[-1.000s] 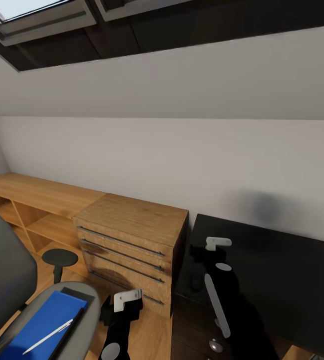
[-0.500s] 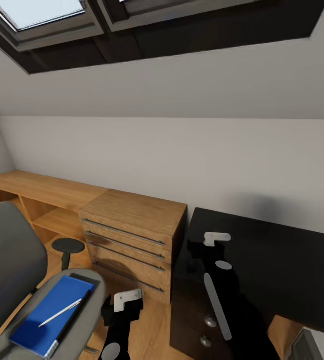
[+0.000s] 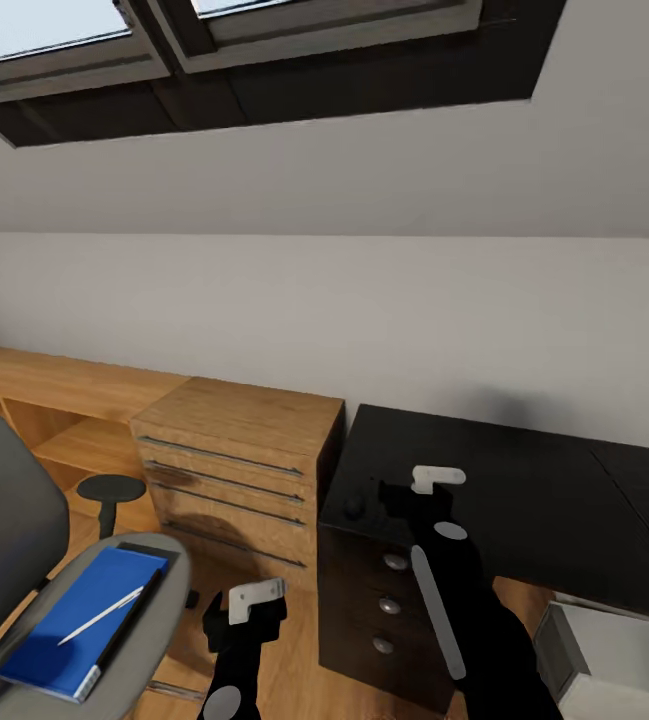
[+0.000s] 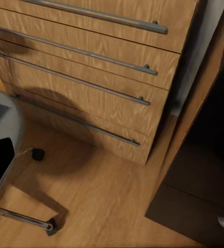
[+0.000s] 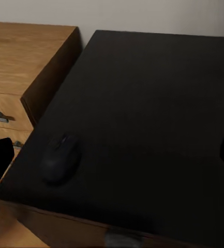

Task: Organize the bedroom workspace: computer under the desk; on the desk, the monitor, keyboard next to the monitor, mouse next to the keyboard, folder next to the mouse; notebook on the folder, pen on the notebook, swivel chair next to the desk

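A black desk [image 3: 524,490] lies beneath the right gripper [image 3: 426,488], its grip state unclear, with the mouse [image 5: 60,157] just beside it, while left of the left gripper [image 3: 254,600], equally unclear, the swivel chair [image 3: 24,560] holds the blue folder [image 3: 79,620] and pen [image 3: 102,615].

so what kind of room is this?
Looks like an attic home-office or bedroom corner: sloped pale wall with a dark-framed skylight, a black desk with a mouse on it, a wood drawer chest, and a swivel chair holding a blue folder.
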Controlling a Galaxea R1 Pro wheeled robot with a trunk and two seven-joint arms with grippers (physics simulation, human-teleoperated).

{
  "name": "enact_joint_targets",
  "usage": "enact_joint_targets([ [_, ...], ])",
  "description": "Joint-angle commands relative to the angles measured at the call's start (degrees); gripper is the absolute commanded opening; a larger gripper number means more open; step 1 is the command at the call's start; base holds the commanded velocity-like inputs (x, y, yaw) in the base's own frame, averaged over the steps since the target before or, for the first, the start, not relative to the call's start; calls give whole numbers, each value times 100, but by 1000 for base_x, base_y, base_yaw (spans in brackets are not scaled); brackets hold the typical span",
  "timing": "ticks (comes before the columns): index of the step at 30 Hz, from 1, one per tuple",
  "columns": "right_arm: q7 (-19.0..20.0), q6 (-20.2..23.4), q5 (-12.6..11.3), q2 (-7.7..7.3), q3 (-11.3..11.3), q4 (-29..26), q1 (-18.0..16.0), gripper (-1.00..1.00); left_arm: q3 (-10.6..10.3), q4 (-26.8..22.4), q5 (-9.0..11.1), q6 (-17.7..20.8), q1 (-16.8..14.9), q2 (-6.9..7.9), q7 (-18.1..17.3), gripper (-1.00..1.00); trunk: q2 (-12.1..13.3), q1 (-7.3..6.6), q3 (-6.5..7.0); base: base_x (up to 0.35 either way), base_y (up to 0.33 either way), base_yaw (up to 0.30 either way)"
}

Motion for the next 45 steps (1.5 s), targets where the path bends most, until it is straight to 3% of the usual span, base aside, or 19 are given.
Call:
enact_joint_targets([
  [1, -39, 28, -20, 0, 9, -1, -6, 100, -10, -9, 42, 20, -4, 3, 38, 100, -4, 0, -7, -15, 0, -258],
  [21, -45, -194, -40, 0, 8, 260, -6, 100, -4, 228, 42, -26, -4, 12, 40, 100, -4, 0, -7, -26, 48, -257],
  [45, -29, -316, -43, 0, 15, 309, 43, 100, -9, 246, 40, -21, -4, 12, 28, 100, -4, 0, -1, -51, 117, -43],
])
